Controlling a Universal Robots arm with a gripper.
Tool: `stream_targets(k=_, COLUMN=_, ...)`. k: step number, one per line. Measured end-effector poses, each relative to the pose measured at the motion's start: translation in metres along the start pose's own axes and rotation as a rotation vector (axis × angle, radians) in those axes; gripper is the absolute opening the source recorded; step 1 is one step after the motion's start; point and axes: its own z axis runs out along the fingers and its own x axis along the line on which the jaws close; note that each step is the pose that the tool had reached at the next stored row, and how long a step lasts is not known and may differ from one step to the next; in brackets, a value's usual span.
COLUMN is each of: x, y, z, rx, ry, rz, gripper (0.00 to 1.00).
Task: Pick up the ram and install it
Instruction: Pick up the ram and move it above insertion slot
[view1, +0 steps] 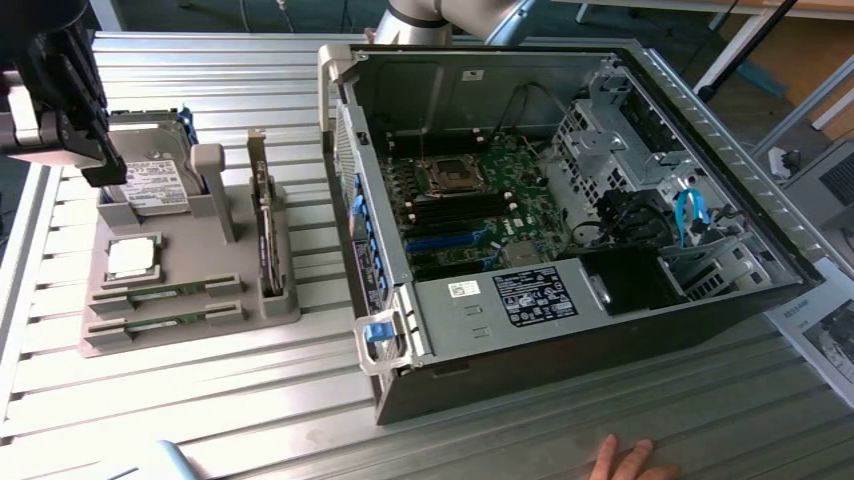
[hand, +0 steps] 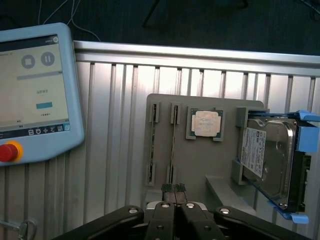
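Gripper (hand: 174, 189) up close, tips pressed together with nothing between them, hanging over the near edge of the grey holder (hand: 200, 162). Just past the tips, the ram (hand: 173, 145) stands on edge in its slot, untouched, and a second stick (view1: 158, 323) sits in the slot beside it. Next along, the silver-topped processor (hand: 206, 123) lies flat in its pocket, then the hard drive (hand: 270, 160) upright in its blue frame. Off to the exterior view's right stands the open computer case (view1: 534, 372), motherboard (view1: 481, 190) showing inside.
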Motion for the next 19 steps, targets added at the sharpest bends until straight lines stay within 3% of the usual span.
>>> stream_targets(k=5, x=0.0005, y=-0.0010, z=0.0000, rx=-0.0085, ry=-0.0086, rz=0.000, gripper=0.11)
stream_targets(k=9, x=0.0014, y=-0.0028, z=0.0000, rx=-0.0198, ry=-0.0171, rz=0.000, gripper=0.11)
stream_targets(k=15, x=0.0025, y=-0.0051, z=0.0002, rx=-0.0316, ry=-0.0266, rz=-0.001, gripper=0.11)
stream_targets(k=19, x=0.0027, y=-0.0055, z=0.0002, rx=-0.0340, ry=-0.0274, rz=-0.001, gripper=0.11)
